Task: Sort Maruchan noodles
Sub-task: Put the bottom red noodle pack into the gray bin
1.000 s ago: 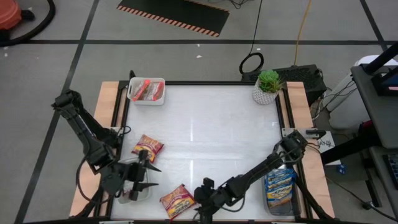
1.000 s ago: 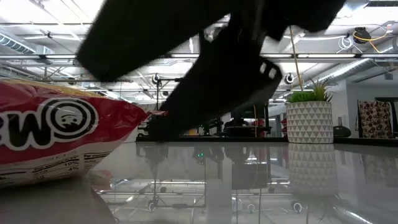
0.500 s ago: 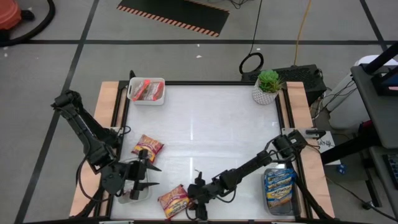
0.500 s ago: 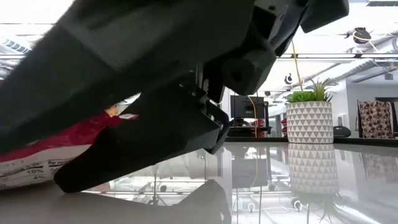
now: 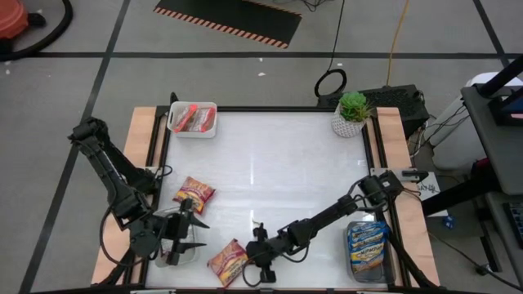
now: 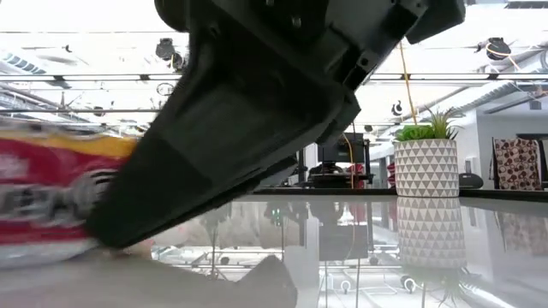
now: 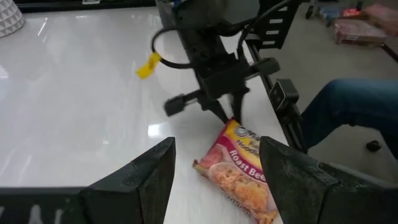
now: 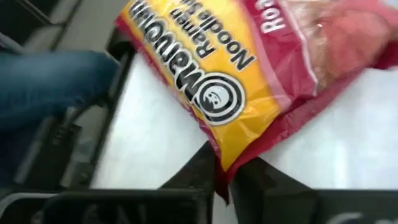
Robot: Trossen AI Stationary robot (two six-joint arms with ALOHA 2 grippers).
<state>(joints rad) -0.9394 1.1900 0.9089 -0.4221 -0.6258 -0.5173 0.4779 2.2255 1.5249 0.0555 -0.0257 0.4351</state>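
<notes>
A dark red and yellow Maruchan noodles packet (image 5: 229,263) lies near the table's front edge. My right gripper (image 5: 253,258) reaches to it from the right and is shut on its corner. A second red packet (image 5: 194,192) lies flat farther back on the left. My left gripper (image 7: 214,180) hangs open over a clear bin (image 5: 173,249) at the front left, touching nothing. The white bin (image 5: 194,120) at the far left holds red packets, and the clear bin (image 5: 368,249) at the front right holds blue ones. My right gripper pinches the packet's pointed corner (image 8: 222,167), on its right side, between the two fingers (image 7: 225,112). The fingers come slanting down from the table's right. The rest of the packet (image 7: 242,171) lies face up on the table.
A potted plant (image 5: 351,114) stands at the far right corner. The table's middle (image 5: 278,171) is bare white surface. A person's leg in jeans (image 7: 348,112) shows beyond the front edge.
My right gripper has moved toward the table's left and down to the front packet. Its fingers have shut on the packet's corner. The packet has shifted slightly toward the left.
</notes>
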